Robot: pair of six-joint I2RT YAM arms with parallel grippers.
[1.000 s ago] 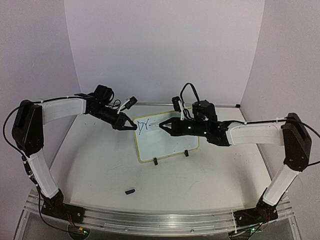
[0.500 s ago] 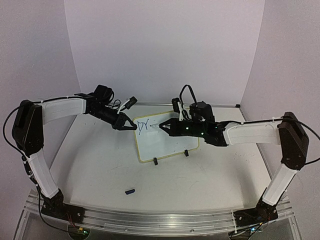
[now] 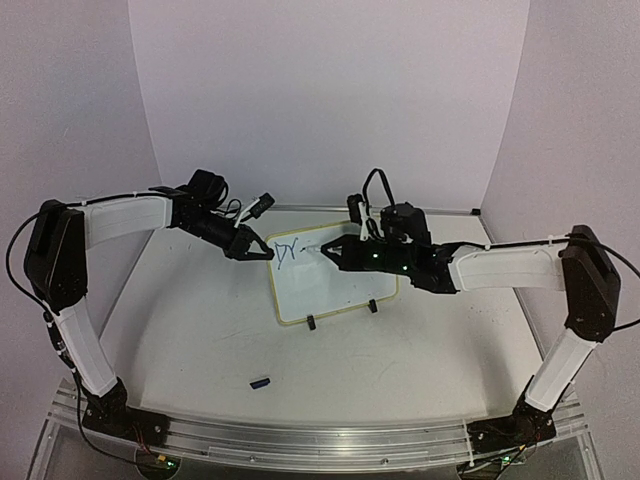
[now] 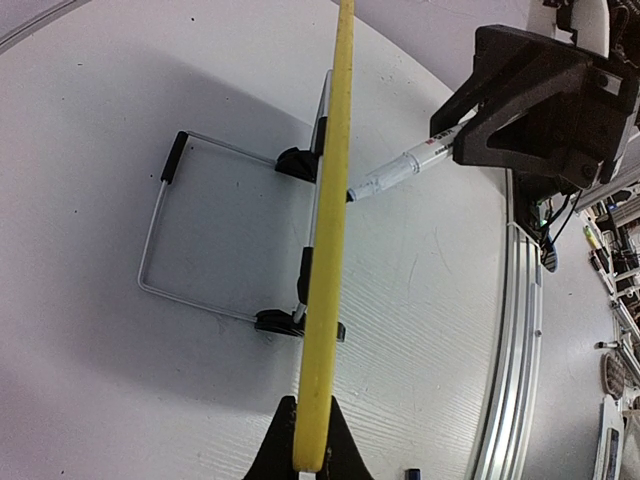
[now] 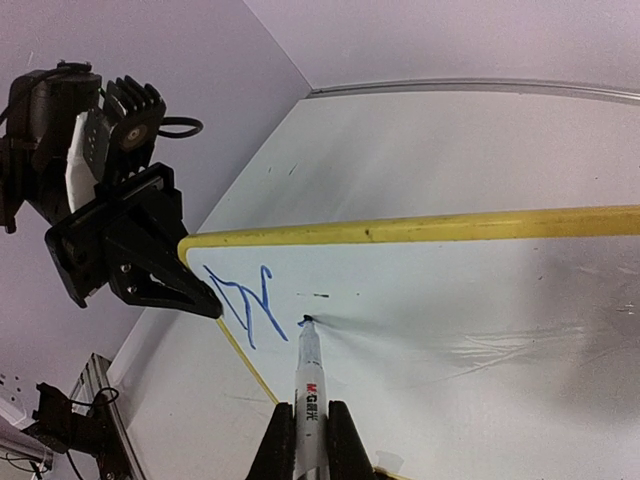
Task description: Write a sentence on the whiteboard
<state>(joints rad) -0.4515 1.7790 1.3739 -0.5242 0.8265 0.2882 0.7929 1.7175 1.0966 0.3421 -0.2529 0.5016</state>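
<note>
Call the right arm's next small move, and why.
Probably a short stroke rightward to start the next letter. The right gripper is shut on the marker, whose tip sits on the whiteboard just right of the only blue strokes; the rest of the surface looks blank. The left gripper clamps the board's edge, steadying it.

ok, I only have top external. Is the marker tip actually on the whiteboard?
Observer: Yes. In the right wrist view the marker tip touches the whiteboard, just right of the blue strokes.
Operator: Is the left gripper on the board or just beside it?
Observer: On it. The left wrist view shows the left gripper shut on the board's yellow edge.
Operator: What props it up?
Observer: A wire stand behind it, joined to the board at two black feet.
</note>
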